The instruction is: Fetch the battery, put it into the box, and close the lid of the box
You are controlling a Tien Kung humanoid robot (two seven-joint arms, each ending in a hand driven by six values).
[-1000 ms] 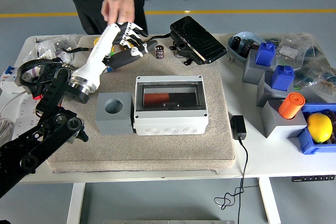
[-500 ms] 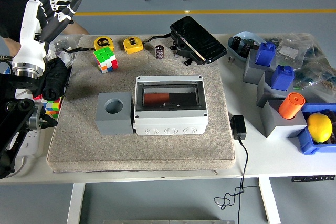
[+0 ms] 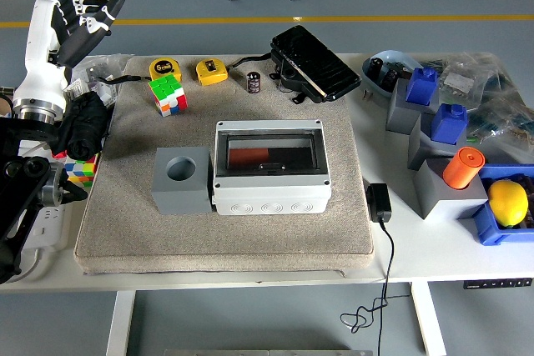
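The battery [image 3: 254, 82], a small black cylinder, stands upright on the beige mat [image 3: 125, 231] near its far edge. The grey box [image 3: 269, 198] sits at the mat's middle. Its clear lid [image 3: 269, 153] lies flat on top, and a red-orange object shows through it. My left hand [image 3: 83, 14] is raised at the far left, off the mat and far from the battery, with fingers loosely spread and holding nothing. The right arm is out of view.
A grey block with a round hole [image 3: 180, 178] stands against the box's left side. A colour cube [image 3: 168, 94] and two yellow tape measures [image 3: 212, 70] lie left of the battery, and a black device [image 3: 314, 62] lies to its right. Blue and grey bins, an orange cylinder [image 3: 463, 166] and a lemon [image 3: 508, 202] are at the right.
My left arm has pulled back from over the mat near the battery to the far left and risen. The person's hand at the far side has gone. The battery has not moved.
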